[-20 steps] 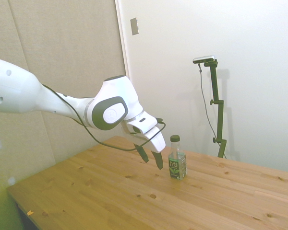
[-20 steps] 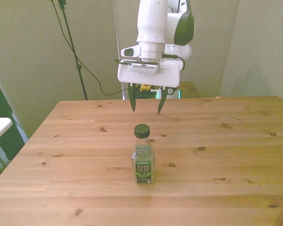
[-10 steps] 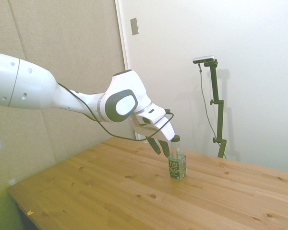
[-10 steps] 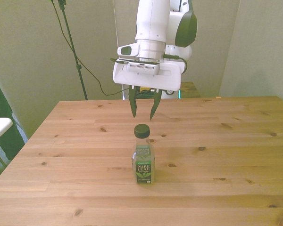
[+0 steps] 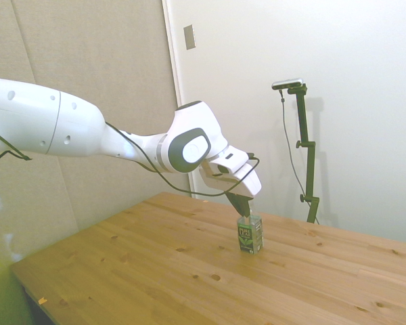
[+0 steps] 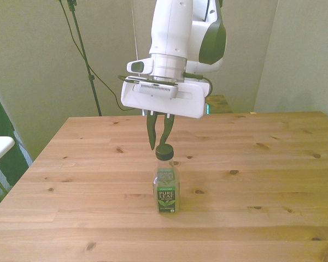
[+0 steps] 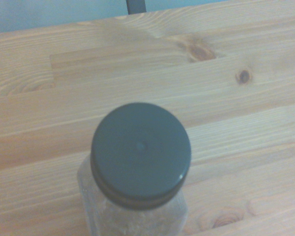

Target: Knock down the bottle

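- While the bottle [image 6: 166,188] stands upright on the desk [image 6: 251,180], the end effector [image 6: 158,143] hangs just above and behind its dark cap [image 6: 164,152], fingertips pointing down.
- Its two dark fingers [image 6: 150,134] are drawn close together with only a narrow gap between them, and nothing is held between them.
- From the side, the end effector [image 5: 243,211] has its fingertips right at the bottle's [image 5: 250,234] neck; whether they touch the cap cannot be told from either view.
- Directly below the end effector, the wrist camera looks down on the round dark cap [image 7: 140,151], with the clear shoulders of the bottle [image 7: 132,216] showing blurred beneath it.
- Lower on the bottle, a dark green label [image 6: 167,200] with white lettering faces away from the arm.
- Around the bottle the desk [image 7: 236,103] shows pale wood planks with dark knots.
- Farther back from the end effector, the white arm [image 5: 88,135] stretches out over the desk's [image 5: 155,271] edge, a black cable [image 5: 189,193] looping under the wrist.
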Robot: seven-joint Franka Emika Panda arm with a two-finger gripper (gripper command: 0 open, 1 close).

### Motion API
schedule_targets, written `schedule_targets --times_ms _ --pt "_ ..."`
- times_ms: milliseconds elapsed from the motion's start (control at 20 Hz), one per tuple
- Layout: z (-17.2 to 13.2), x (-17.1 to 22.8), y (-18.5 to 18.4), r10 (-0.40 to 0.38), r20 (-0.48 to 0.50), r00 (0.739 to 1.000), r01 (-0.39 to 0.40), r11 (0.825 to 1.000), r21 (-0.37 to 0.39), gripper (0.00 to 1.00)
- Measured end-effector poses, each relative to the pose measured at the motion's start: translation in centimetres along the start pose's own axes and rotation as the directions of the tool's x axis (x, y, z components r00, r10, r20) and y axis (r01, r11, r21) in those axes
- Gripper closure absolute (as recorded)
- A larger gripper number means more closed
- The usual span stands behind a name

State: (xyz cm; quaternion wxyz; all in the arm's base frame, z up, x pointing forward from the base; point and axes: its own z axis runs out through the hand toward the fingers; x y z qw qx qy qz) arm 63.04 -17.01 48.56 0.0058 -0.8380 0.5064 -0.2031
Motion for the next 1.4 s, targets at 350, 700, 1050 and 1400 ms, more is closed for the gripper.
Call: schedule_targets --times_ms 350,700,1050,1400 --pt "-1.0 -0.3 -2.2 0.018 -0.016 1.000 -0.018 0.999 0.029 1.00" --pt "-0.7 0.6 -5.7 0.097 -0.047 0.994 -0.094 0.994 0.064 1.00" --pt "2.6 1.9 -9.2 0.159 -0.084 0.984 -0.154 0.986 0.057 1.00" --pt "4.3 3.1 -11.1 0.212 -0.113 0.971 -0.206 0.976 0.064 1.00"
